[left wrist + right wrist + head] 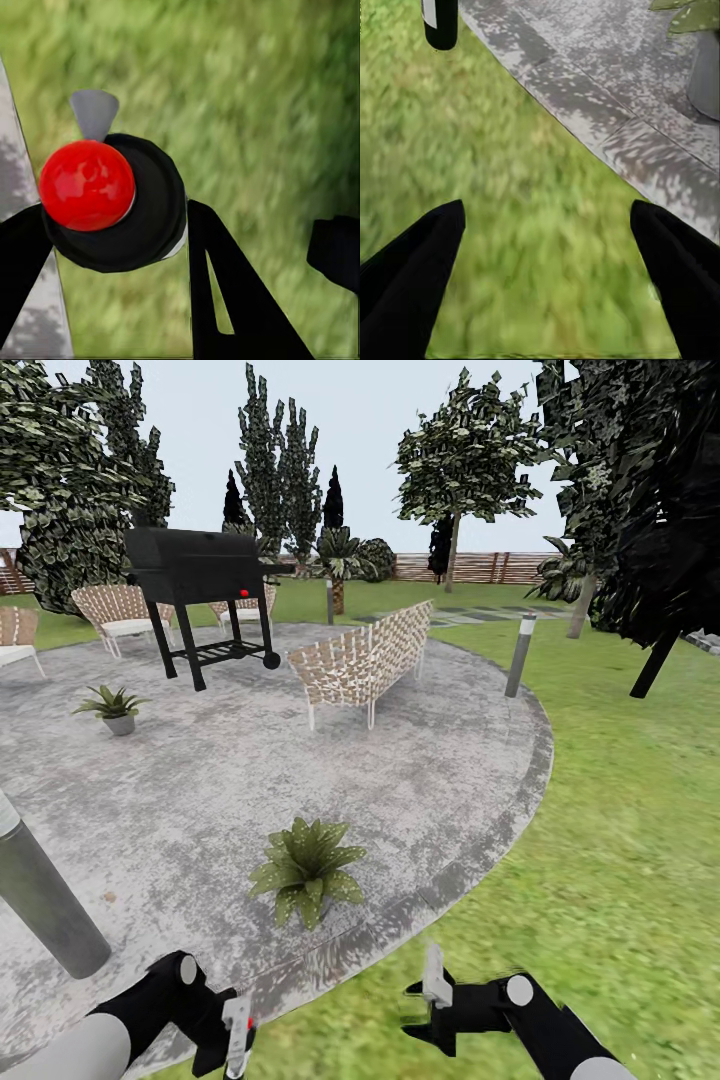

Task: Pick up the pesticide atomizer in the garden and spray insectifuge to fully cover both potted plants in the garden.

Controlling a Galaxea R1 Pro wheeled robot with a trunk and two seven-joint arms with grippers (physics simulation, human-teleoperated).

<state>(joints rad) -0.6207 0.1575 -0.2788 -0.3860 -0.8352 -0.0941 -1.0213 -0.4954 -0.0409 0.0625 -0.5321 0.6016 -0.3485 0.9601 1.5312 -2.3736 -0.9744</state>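
Note:
Two potted plants stand on the round stone patio (200, 780): the near potted plant (307, 870) sits close to the patio's edge just ahead of me, the far one (113, 706) lies back left by the grill. The near plant's grey pot (706, 75) also appears in the right wrist view. My left gripper (232, 1042) is low at the front left, shut on the pesticide atomizer (237, 1025). In the left wrist view the atomizer (112, 202) shows a red knob and pale nozzle between the fingers (225, 300). My right gripper (432, 1000) hangs open over grass, nothing between its fingers (420, 262).
A grey bollard (45, 900) leans at my near left; another bollard (519, 655) stands at the patio's right rim. Black grill (200, 575), wicker sofa (365, 660) and wicker chairs (120, 610) occupy the patio's back. Lawn (620, 810) spreads to the right.

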